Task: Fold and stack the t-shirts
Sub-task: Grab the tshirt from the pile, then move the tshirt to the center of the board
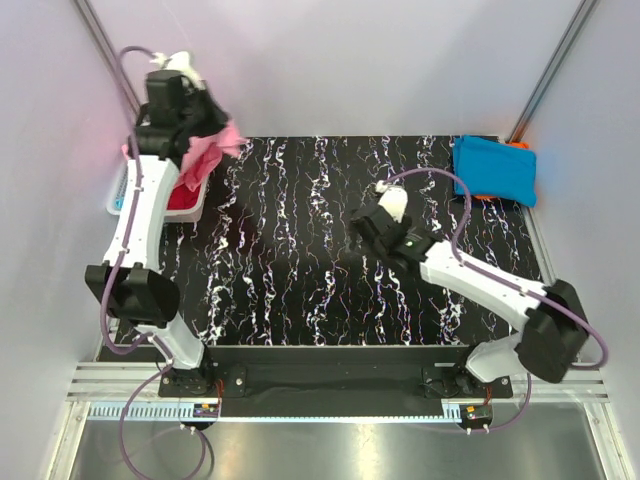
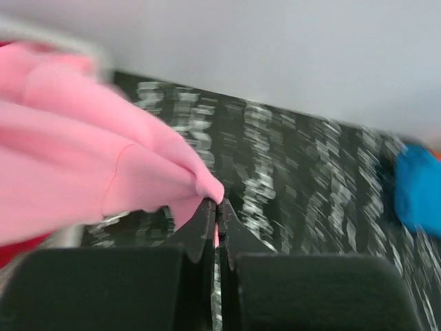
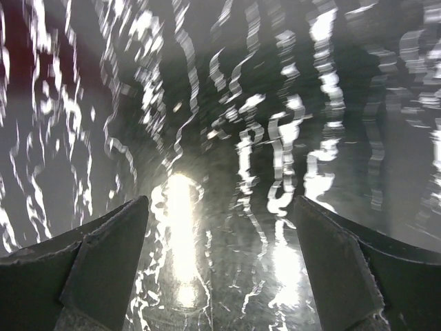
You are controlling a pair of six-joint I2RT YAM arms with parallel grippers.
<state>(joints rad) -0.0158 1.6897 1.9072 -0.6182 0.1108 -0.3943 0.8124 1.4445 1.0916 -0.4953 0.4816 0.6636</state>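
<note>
From above, the left claw (image 1: 214, 128) holds the pink t-shirt (image 1: 208, 155) up over the white basket (image 1: 118, 196), where a red t-shirt (image 1: 184, 198) lies. The blue t-shirt (image 1: 495, 168) sits folded on an orange t-shirt (image 1: 486, 196) at the worktop's (image 1: 300, 280) far right corner.

The left wrist view shows the jaws pinched together on pink cloth.

In the right wrist view, the right claw (image 3: 220, 210) gapes wide and empty over bare worktop.

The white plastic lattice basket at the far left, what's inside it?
Only crimson red cloth shows inside the white basket. A light pink t-shirt, pinched in the shut left gripper, hangs over it; with the left arm, it hides the rest of the inside.
</note>
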